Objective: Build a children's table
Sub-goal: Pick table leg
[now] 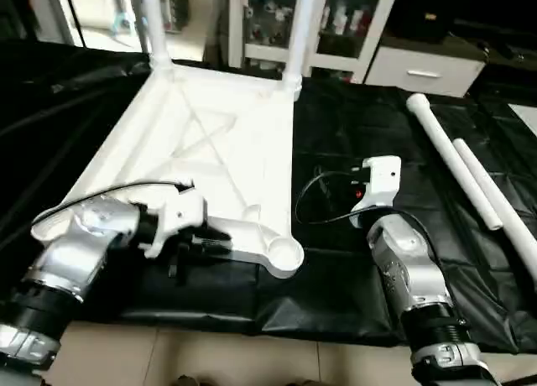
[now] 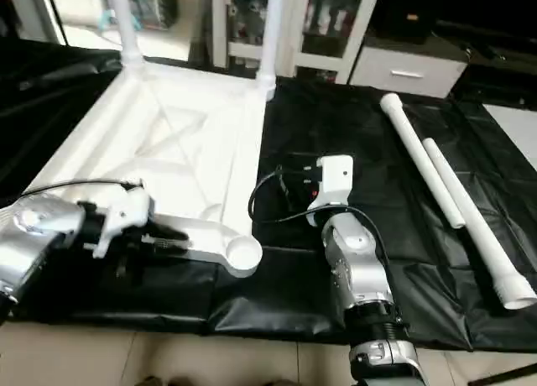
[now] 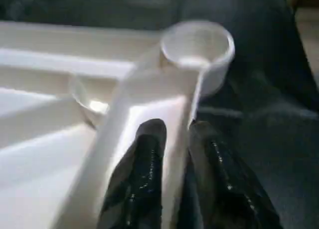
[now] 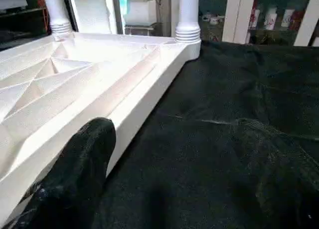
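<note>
On the black sheet [image 1: 352, 285], the left gripper [image 3: 174, 154] straddles the tabletop's [image 1: 210, 143] rim; the right gripper [image 1: 373, 180] hovers open.

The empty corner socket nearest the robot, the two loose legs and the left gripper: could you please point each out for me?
Empty corner socket [image 1: 284, 253], left eye view, on its round rim.
Loose legs [image 2: 422, 159], right eye view, mid-shaft of the farther tube.
Left gripper [image 3: 175, 139], left wrist view, between its fingertips, astride the top's edge rib.
</note>
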Available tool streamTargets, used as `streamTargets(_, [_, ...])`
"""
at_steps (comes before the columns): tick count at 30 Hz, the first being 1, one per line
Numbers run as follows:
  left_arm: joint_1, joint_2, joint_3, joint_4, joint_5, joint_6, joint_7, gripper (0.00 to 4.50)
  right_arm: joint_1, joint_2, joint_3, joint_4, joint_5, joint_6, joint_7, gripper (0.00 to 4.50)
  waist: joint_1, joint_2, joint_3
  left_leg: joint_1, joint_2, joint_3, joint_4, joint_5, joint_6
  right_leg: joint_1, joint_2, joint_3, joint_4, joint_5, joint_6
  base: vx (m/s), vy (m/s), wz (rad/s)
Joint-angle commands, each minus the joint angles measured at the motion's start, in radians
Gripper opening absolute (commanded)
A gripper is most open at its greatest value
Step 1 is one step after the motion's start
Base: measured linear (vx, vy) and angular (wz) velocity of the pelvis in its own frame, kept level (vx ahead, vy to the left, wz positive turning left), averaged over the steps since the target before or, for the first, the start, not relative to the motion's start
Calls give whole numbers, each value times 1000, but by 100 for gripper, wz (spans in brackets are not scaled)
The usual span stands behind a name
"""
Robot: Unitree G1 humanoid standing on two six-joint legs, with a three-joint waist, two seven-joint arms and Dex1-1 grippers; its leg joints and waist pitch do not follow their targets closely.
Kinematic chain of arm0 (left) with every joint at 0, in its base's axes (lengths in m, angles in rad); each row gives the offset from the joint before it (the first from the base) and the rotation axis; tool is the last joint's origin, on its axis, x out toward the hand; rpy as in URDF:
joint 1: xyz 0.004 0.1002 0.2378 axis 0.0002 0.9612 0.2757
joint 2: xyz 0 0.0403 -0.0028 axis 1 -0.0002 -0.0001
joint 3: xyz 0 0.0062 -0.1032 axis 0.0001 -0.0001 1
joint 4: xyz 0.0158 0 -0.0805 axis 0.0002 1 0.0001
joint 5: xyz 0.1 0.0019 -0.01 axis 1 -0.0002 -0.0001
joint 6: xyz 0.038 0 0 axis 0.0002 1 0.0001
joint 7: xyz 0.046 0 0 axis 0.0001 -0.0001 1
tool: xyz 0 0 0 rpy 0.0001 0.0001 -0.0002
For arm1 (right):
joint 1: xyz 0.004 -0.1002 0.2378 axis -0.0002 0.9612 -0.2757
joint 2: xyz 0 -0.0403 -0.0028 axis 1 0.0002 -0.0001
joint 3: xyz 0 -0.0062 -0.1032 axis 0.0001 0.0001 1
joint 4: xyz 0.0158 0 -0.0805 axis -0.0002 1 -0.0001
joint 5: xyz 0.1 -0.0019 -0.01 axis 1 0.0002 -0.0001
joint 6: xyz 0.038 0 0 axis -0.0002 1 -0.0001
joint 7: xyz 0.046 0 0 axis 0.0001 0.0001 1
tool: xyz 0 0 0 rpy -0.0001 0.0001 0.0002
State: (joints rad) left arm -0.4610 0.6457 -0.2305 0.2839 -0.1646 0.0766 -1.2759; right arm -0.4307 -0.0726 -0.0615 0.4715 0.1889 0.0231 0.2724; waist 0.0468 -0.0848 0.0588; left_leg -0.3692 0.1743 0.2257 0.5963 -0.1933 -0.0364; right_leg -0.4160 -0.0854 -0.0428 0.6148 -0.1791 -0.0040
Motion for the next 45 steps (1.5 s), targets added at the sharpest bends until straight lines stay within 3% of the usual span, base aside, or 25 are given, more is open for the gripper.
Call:
streamTargets(1, [-28, -15, 36, -27, -36, 23, 20, 140, 12, -10, -16, -25, 7, 16, 12, 403, 0, 27, -62, 35, 59, -33, -85, -265, -73, 32, -58, 45, -59, -172, -214, 0, 0, 0])
streamTargets(9, [-70, -228, 253, -81, -118, 143, 478, 185, 47, -50, 22, -171, -35, 128, -13, 403, 14, 20, -68, 23, 56, -34, -76, -184, -43, 47, -57, 45, -51, -59, -220, 0, 0, 0])
streamTargets(13, [66, -428, 354, -250, -138, 218, 807, 185, 123, -115, 60, -379, -201, 185, -106, 403, 16, 12, -65, 14, 64, -34, -70, -148, -38, 59, -58, 45, -53, 4, -231, 0, 0, 0])
streamTargets(18, [203, -530, 324, -374, -25, 223, 958, 185, 199, -118, 11, -503, -201, 236, -152, 403, -1, -8, -58, 21, 67, -46, -80, -275, -43, 37, -30, 34, -84, -257, -99, 0, 0, 0])
streamTargets(21, [236, -558, 303, -417, 26, 230, 1030, 185, 226, -106, -12, -536, -168, 272, -173, 403, -25, 33, -52, 63, 165, -111, -137, -371, -68, 20, 6, -8, -55, -171, -127, -2, -26, 5])
streamTargets(22, [243, -573, 296, -427, 65, 221, 1087, 185, 232, -90, -21, -553, -151, 285, -184, 403, -34, 39, -53, 65, 234, -138, -171, -364, -38, 18, -3, -25, -10, -107, -137, -7, -77, 16])
streamTargets(23, [245, -576, 293, -430, 69, 225, 1104, 185, 232, -83, -23, -560, -148, 289, -188, 403, -40, 39, -55, 64, 256, -144, -179, -313, 18, 11, -14, -34, 26, -69, -145, -4, -124, 11])
streamTargets(25, [246, -578, 285, -415, 92, 208, 1140, 185, 222, -68, -28, -565, -144, 287, -191, 403, -43, 31, -52, 27, 203, -170, -177, -327, 124, 34, -22, -31, 26, -82, -173, -11, -183, 15])
streamTargets(26, [244, -579, 281, -404, 93, 204, 1145, 185, 218, -68, -26, -562, -150, 284, -190, 403, -46, 10, -57, -7, 123, -144, -131, -347, 231, 54, -46, -36, -25, -100, -359, -31, -226, 32])
streamTargets(27, [244, -580, 279, -401, 94, 203, 1147, 185, 217, -68, -25, -562, -153, 284, -189, 403, -42, 2, -58, -22, 69, -115, -90, -357, 229, 61, -48, -47, -63, -149, -421, -41, -246, 38])
streamTargets(28, [241, -579, 271, -393, 104, 201, 1150, 185, 214, -70, -25, -555, -159, 284, -189, 403, -12, -6, -67, -27, -33, -43, 120, -264, 187, 75, -109, -73, -161, -388, -448, -41, -246, 38])
streamTargets(29, [241, -581, 267, -392, 114, 201, 1153, 185, 214, -70, -25, -554, -162, 288, -190, 403, -4, -8, -64, -37, -24, -38, 168, -215, 166, 77, -132, -77, -181, -466, -435, -42, -212, 33])
streamTargets(30, [240, -582, 258, -388, 125, 199, 1153, 185, 214, -71, -28, -554, -163, 291, -192, 403, -7, -11, -57, -81, 2, -51, 183, -182, 146, 100, -148, -90, -168, -495, -365, -35, -153, 29])
streamTargets(31, [239, -582, 252, -386, 131, 198, 1152, 185, 214, -72, -31, -555, -163, 293, -193, 403, -5, 5, -58, -81, 11, -57, 171, -181, 140, 106, -147, -106, -164, -490, -325, -35, -153, 29])
streamTargets(32, [235, -590, 231, -381, 140, 199, 1144, 185, 216, -75, -47, -565, -149, 307, -197, 403, -26, 47, -66, 22, 87, -84, 31, -193, 130, 77, -47, -151, -160, -360, -184, -51, -164, 19])
streamTargets(33, [235, -590, 231, -381, 140, 199, 1143, 185, 216, -75, -47, -566, -149, 307, -197, 403, -29, 62, -70, 52, 249, -196, -66, -178, 191, 55, -11, -167, -52, -307, -98, -53, -216, 14])
streamTargets(34, [234, -593, 224, -381, 143, 199, 1141, 185, 217, -77, -50, -570, -144, 312, -199, 403, -27, 61, -88, 107, 361, -243, -85, -11, 204, -58, -18, -105, 146, -281, -20, -53, -216, 14])
streamTargets(35, [233, -593, 215, -384, 150, 199, 1143, 185, 220, -75, -53, -576, -137, 320, -204, 403, -18, 70, -80, 82, 298, -201, -69, 161, 256, -98, -24, -50, 190, -208, -43, -36, -213, 19])
streamTargets(36, [230, -591, 205, -383, 157, 197, 1142, 185, 224, -74, -52, -578, -137, 321, -208, 403, -22, 60, -79, 75, 278, -184, -60, 206, 312, -99, -30, -24, 180, -162, -68, -49, -216, 15])
streamTargets(38, [225, -585, 191, -374, 169, 192, 1144, 185, 234, -64, -57, -578, -133, 320, -218, 403, -24, 24, -86, 21, 121, -97, -25, 87, 404, -23, -19, 1, 62, 83, -345, -51, -250, 9])
streamTargets(39, [218, -586, 194, -366, 168, 192, 1151, 185, 237, -55, -63, -579, -127, 324, -223, 403, -18, 14, -79, -26, 15, -48, 45, -9, 378, 5, -16, -1, -9, 109, -471, -65, -304, 0])
streamTargets(40, [218, -586, 194, -366, 168, 192, 1151, 185, 237, -55, -63, -579, -127, 324, -223, 403, 26, -30, -96, -57, -62, -28, 254, -275, 245, 45, -74, 32, -85, -25, -558, -65, -304, 0])
streamTargets(41, [210, -589, 200, -358, 167, 194, 1162, 185, 242, -56, -57, -583, -134, 339, -221, 403, 20, -23, -77, -85, -48, -53, 274, -283, 136, 59, -96, 34, -78, -110, -531, -85, -272, -2])
streamTargets(43, [203, -589, 207, -349, 165, 199, 1167, 185, 250, -53, -49, -591, -143, 356, -219, 403, 6, 1, -77, -59, -46, -73, 247, -314, 84, 64, -116, 24, -108, -293, -397, -87, -233, -6])
streamTargets(45, [204, -590, 204, -343, 161, 192, 1156, 185, 262, -41, -50, -601, -134, 381, -220, 403, -13, 76, -76, 8, 48, -120, 82, -227, 115, 73, -72, -49, -165, -399, -164, -97, -191, -2])
